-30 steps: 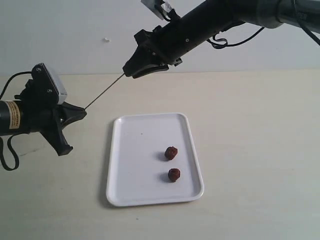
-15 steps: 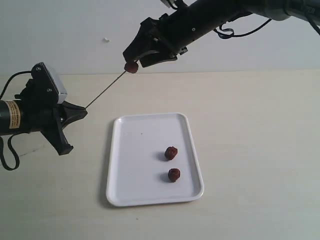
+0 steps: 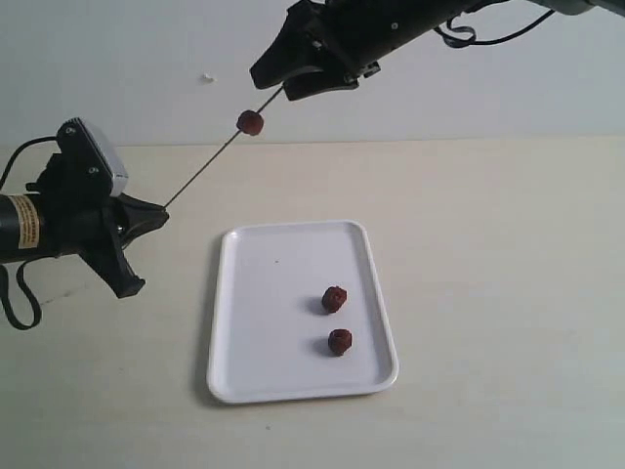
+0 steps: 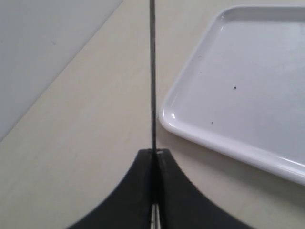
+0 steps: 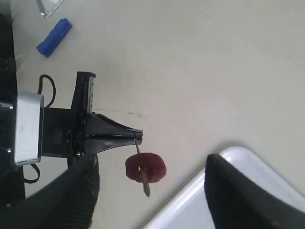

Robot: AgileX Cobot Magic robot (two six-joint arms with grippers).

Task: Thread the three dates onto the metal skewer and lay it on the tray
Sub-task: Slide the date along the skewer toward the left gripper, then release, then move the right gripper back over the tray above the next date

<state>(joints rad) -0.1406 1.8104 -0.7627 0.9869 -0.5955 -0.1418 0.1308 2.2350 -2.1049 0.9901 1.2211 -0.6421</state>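
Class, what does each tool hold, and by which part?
Left tool: skewer, pinched at its lower end. Right tool: open, nothing held.

a small blue cylinder (image 5: 54, 36) lies on the beige table (image 3: 508, 215), which meets a pale wall (image 3: 117, 59).

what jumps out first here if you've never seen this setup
A single date sits speared on a thin metal skewer that slants up through the air, left of and beyond the white tray. The left hand is clamped on the skewer's lower end, while the right hand hangs open around its upper tip. Two more dates lie loose on the tray's right half.
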